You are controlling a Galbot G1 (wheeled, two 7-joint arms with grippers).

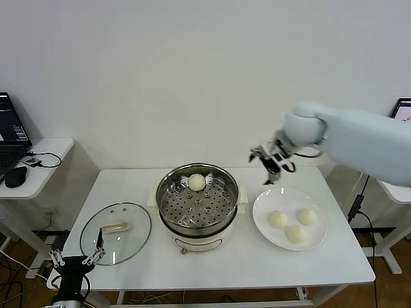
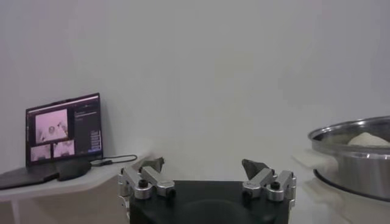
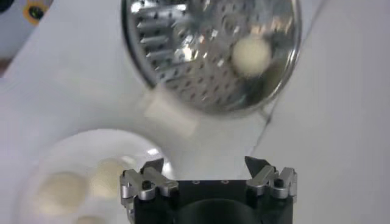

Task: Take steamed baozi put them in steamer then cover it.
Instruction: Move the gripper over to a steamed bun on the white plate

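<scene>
The steamer (image 1: 198,200) stands at the table's middle with one baozi (image 1: 196,183) on its perforated tray, at the far side. Three more baozi (image 1: 278,219) lie on a white plate (image 1: 262,208) to its right. The glass cover (image 1: 115,232) lies flat on the table to the steamer's left. My right gripper (image 1: 268,162) is open and empty, in the air above the table between the steamer and the plate; its wrist view shows the steamer (image 3: 201,55), the baozi (image 3: 251,55) in it and the plate (image 3: 73,146). My left gripper (image 1: 76,258) is open and empty, in the air by the table's front left corner.
A side table (image 1: 38,168) with a laptop and cables stands at the left. A second laptop edge (image 1: 403,110) shows at the far right. The white wall runs behind the table.
</scene>
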